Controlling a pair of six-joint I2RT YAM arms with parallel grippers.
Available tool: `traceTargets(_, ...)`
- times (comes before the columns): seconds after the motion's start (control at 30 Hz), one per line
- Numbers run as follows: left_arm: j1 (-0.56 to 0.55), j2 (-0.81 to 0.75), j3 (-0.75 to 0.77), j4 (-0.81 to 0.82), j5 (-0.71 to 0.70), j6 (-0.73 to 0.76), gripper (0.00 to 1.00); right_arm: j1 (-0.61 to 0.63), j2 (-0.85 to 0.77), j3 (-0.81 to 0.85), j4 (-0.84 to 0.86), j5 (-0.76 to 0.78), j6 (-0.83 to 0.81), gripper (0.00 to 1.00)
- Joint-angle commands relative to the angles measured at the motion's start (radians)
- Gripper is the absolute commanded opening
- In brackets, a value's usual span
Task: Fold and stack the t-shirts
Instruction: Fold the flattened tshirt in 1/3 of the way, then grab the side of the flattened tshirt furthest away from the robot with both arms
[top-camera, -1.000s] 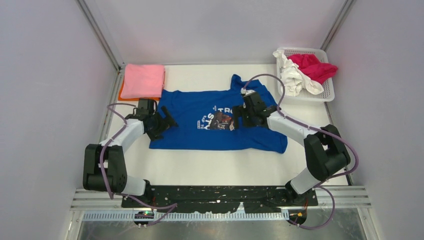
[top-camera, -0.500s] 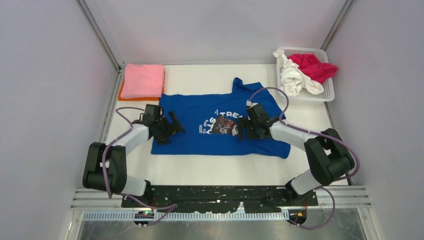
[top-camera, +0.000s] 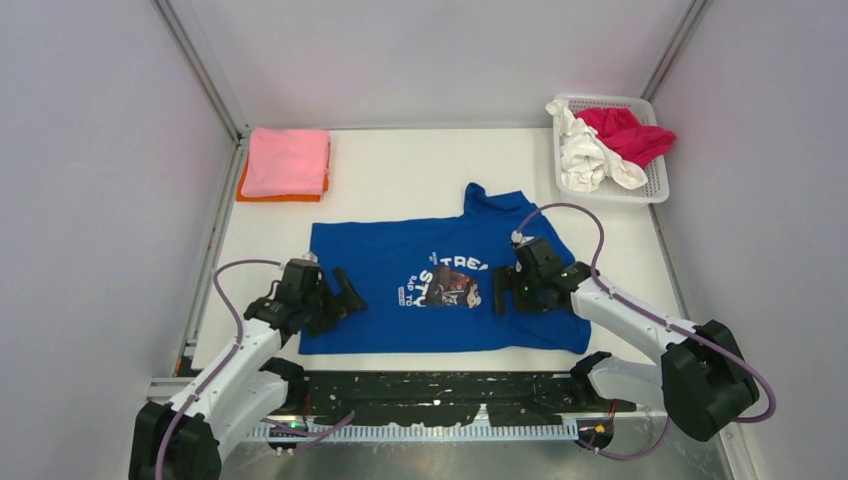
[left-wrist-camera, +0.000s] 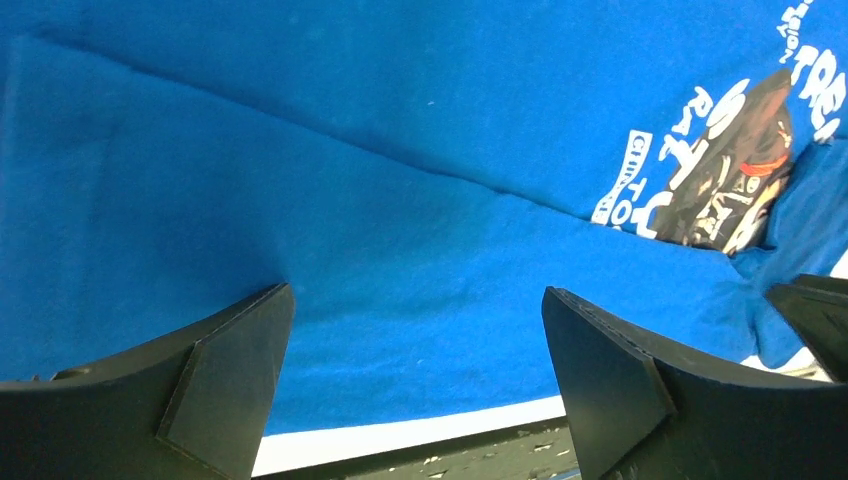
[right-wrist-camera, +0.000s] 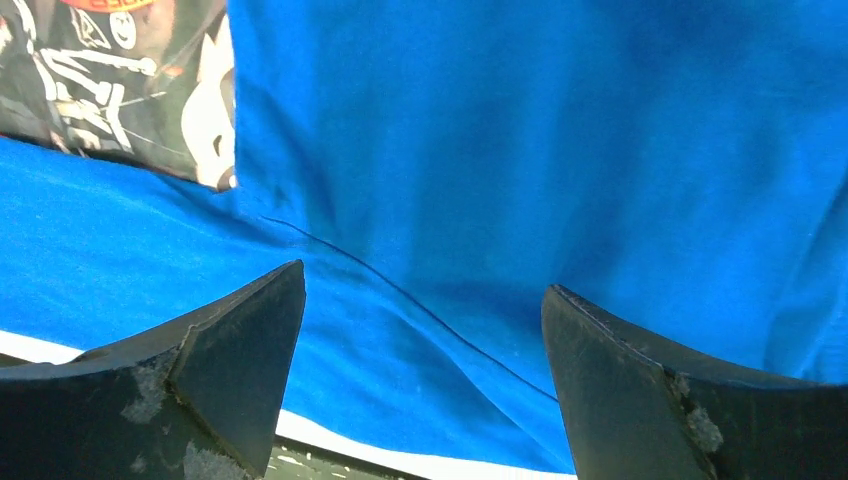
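White table (top-camera: 420, 160), with the royal-blue t-shirt (top-camera: 400, 260) spread flat at near centre, graphic up. Both arms reach low and inward over its near half. The left gripper (top-camera: 350, 293) is over the shirt's left part and the right gripper (top-camera: 500, 290) over its right part. Both have jaws spread wide and pinch nothing; contact with the cloth cannot be told. A fold covers part of the lettering. At far left, the pink t-shirt (top-camera: 285, 160) hides most of the orange t-shirt (top-camera: 250, 192). The white t-shirt (top-camera: 585, 160) and crimson t-shirt (top-camera: 625, 133) drape the basket (top-camera: 655, 185).

You have a white table (top-camera: 420, 160): blue tee (top-camera: 390, 255) at lower centre, orange tee (top-camera: 280, 197) upper left, mesh basket (top-camera: 657, 175) upper right
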Motion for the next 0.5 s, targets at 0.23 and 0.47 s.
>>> traceTargets(0.23, 0.060, 0.157, 0.410, -0.186, -0.264, 0.106, 1.00, -0.117, 0.063, 0.357, 0.081, 0.117, -0.079, 0.95)
traceTargets(0.47, 0.213, 0.544, 0.667, -0.097, -0.278, 0.112, 1.00, -0.194, 0.126, 0.380, 0.153, 0.031, -0.054, 0.95)
